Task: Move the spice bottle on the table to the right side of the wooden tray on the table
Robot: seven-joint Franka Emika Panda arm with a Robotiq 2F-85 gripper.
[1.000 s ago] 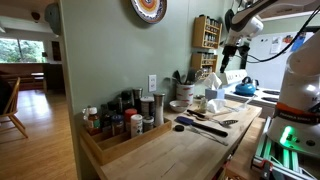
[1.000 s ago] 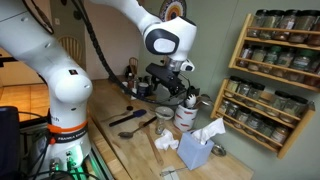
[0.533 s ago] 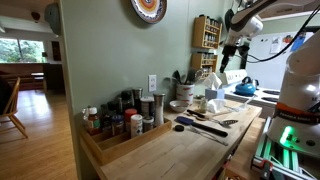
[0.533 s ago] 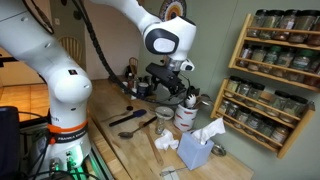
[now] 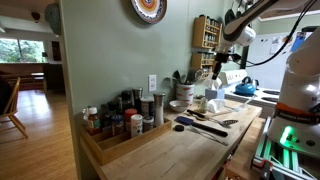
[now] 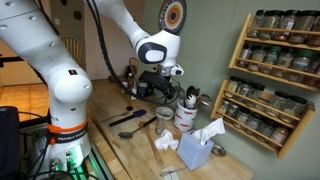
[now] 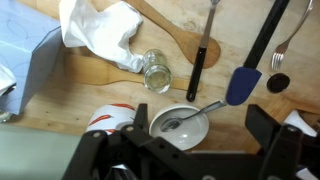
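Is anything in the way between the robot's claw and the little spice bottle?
Nothing covers the spice bottle. In the wrist view a white bowl with a spoon lies between it and the open gripper, and a black-handled utensil lies close beside it, so the approach looks tight.

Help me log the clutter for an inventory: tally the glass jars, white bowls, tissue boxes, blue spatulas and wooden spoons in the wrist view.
Glass jar: 1
White bowl: 1
Tissue box: 1
Blue spatula: 1
Wooden spoon: 1
Total: 5
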